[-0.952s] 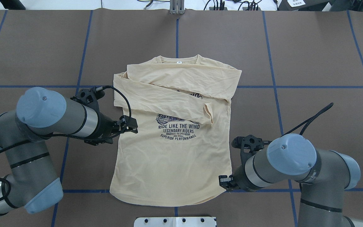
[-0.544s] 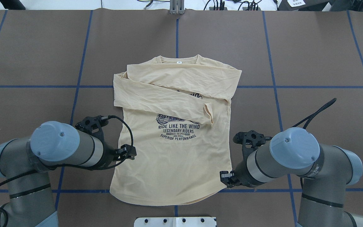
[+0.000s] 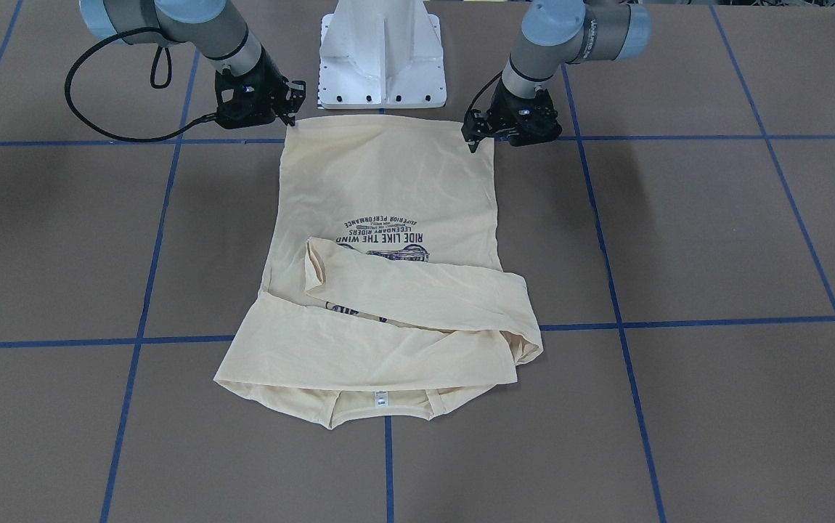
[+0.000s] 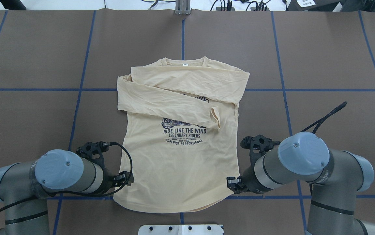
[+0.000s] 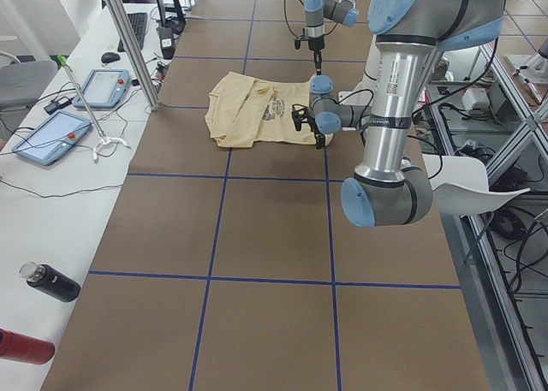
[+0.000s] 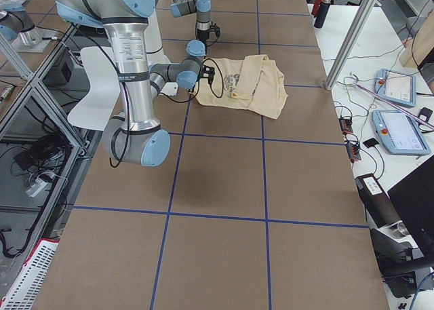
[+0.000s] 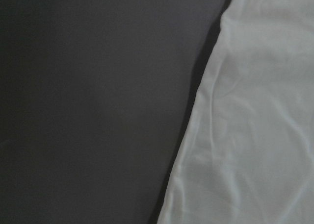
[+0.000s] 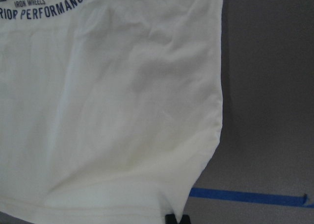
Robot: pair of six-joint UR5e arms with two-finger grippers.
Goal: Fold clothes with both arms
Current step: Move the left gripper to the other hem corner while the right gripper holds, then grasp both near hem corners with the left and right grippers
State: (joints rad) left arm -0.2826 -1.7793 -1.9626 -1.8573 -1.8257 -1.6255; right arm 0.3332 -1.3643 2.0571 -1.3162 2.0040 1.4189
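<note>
Left tool [image 4: 126, 179] and right tool [image 4: 230, 183] sit low beside the hem corners of the shirt [image 4: 177, 169], which lies flat on the bench [image 4: 321, 58] between them; the left is parted and the right is gripping its corner. I'd pinch both corners evenly and lift together.

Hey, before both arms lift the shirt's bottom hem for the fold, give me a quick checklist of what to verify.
1. Sleeves folded across the shirt: ok.
2. Hem lying flat: ok.
3. Left gripper beside its hem corner: ok.
4. Right gripper beside its hem corner: ok.
5. Either grip closed on fabric: right only.
</note>
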